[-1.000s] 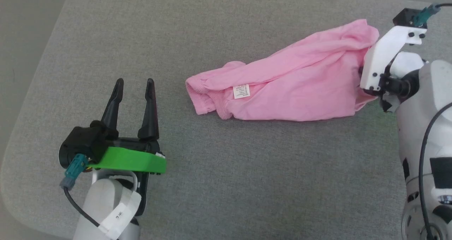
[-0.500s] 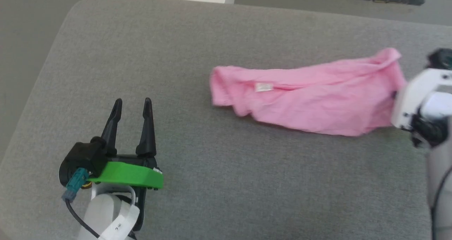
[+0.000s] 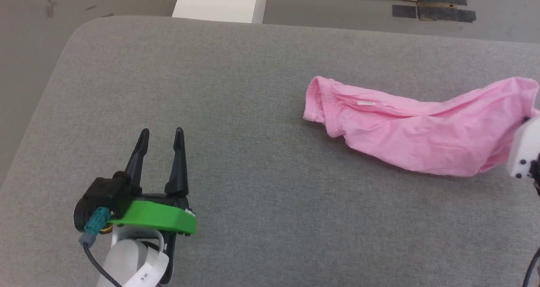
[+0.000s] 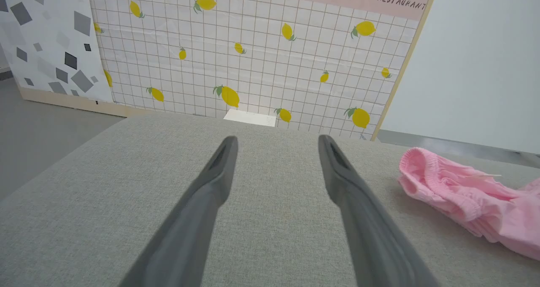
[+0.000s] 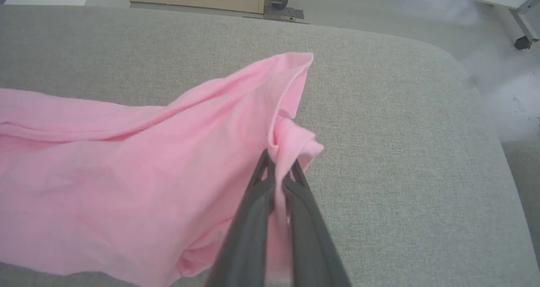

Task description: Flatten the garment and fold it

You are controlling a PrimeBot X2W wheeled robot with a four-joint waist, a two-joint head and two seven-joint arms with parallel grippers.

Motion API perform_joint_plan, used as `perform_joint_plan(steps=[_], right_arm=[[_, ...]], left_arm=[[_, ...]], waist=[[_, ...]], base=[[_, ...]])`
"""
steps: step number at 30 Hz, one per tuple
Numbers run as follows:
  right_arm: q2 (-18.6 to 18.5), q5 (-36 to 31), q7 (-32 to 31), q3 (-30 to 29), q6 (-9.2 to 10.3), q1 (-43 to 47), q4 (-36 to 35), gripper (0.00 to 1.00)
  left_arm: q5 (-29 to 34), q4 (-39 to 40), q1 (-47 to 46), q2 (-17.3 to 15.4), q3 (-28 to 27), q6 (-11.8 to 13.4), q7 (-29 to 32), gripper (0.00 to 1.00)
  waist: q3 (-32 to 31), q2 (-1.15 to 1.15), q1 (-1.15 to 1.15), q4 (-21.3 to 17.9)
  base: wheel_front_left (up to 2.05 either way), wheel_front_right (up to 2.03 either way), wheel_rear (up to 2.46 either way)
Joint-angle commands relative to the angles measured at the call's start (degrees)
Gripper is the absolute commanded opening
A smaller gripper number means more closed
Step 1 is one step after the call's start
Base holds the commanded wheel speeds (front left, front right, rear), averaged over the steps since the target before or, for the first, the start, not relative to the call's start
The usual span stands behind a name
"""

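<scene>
The pink garment (image 3: 417,126) lies stretched and wrinkled across the right side of the grey cushioned surface (image 3: 253,109), its elastic hem (image 3: 322,105) and small white tag (image 3: 366,103) at the left end. In the right wrist view my right gripper (image 5: 278,160) is shut on a fold of the garment (image 5: 126,169) at its right end. Only its white mount (image 3: 525,152) shows at the head view's right edge. My left gripper (image 3: 162,134) stands open at the lower left, well apart from the cloth. The garment's hem (image 4: 426,177) lies right of those open fingers (image 4: 219,173).
A white block (image 3: 219,2) and dark tape patches (image 3: 434,10) lie on the floor beyond the far edge. The surface's rounded left corner (image 3: 80,29) drops to the floor. A lemon-patterned tiled wall (image 4: 253,55) stands behind.
The head camera has tilted up and shifted. My right gripper has dragged the garment rightward, stretching it out; its left end now lies farther from my unmoved left gripper.
</scene>
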State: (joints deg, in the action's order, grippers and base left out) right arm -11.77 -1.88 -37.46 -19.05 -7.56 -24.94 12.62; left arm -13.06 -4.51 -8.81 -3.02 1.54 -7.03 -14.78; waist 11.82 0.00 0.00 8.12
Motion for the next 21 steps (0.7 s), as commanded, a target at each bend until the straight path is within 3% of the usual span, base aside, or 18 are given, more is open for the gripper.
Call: perform_joint_plan(steps=[1, 10, 21], right_arm=[[0.19, -0.77, 0.37, 1.42, 0.08, 0.53, -1.49, 0.00], [-1.50, -1.39, -1.71, 18.55, 0.08, -4.04, -6.71, 0.00], [-6.17, 5.60, -5.14, 49.65, 0.08, -17.61, 4.04, 0.00]], left_arm=[[0.51, -0.18, 0.89, 0.14, 0.08, -0.20, -0.22, 1.00], [0.17, -0.91, 0.83, 0.14, 1.26, -0.32, -0.22, 1.00], [-1.45, -1.24, -0.57, 0.14, 3.09, -0.36, -0.22, 1.00]], waist=[[-0.29, 0.00, 0.00, -0.03], [-0.89, 0.00, 0.00, 1.23], [1.20, 0.00, 0.00, 5.77]], base=[[0.00, 0.00, 0.00], [0.00, 0.00, 0.00], [0.00, 0.00, 0.00]])
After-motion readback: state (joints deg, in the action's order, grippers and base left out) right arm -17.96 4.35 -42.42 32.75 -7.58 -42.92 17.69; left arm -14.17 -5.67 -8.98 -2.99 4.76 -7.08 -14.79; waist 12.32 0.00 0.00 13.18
